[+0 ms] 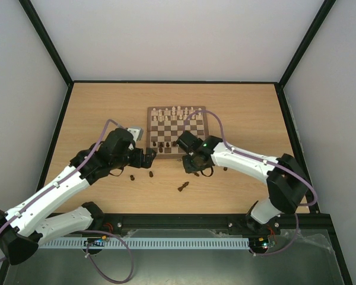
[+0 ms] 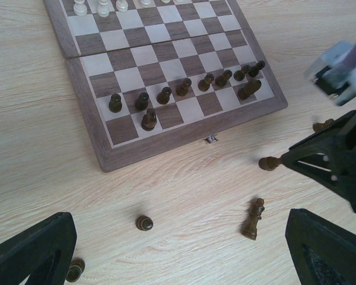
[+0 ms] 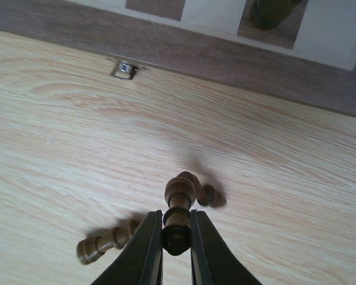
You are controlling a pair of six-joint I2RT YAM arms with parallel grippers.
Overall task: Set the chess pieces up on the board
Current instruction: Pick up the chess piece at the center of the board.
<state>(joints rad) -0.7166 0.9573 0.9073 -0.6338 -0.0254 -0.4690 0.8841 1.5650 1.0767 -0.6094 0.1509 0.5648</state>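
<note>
The board (image 1: 177, 132) lies mid-table. Cream chess pieces (image 1: 175, 111) stand along its far rows, and dark pawns (image 2: 166, 95) stand in a row near its front edge (image 2: 166, 148). My right gripper (image 3: 176, 222) is shut on a dark piece (image 3: 179, 193), held just above the tabletop in front of the board; it also shows in the left wrist view (image 2: 320, 160). My left gripper (image 2: 184, 261) is open and empty above loose dark pieces: one lying (image 2: 253, 218), one upright (image 2: 144, 223), one at the left finger (image 2: 75, 270).
The board's metal latch (image 3: 124, 69) sits on its front edge. More dark pieces lie on the table by the right gripper (image 3: 104, 242), (image 3: 212, 195). Another dark piece (image 1: 225, 168) lies to the right of the right gripper. Black frame rails border the table.
</note>
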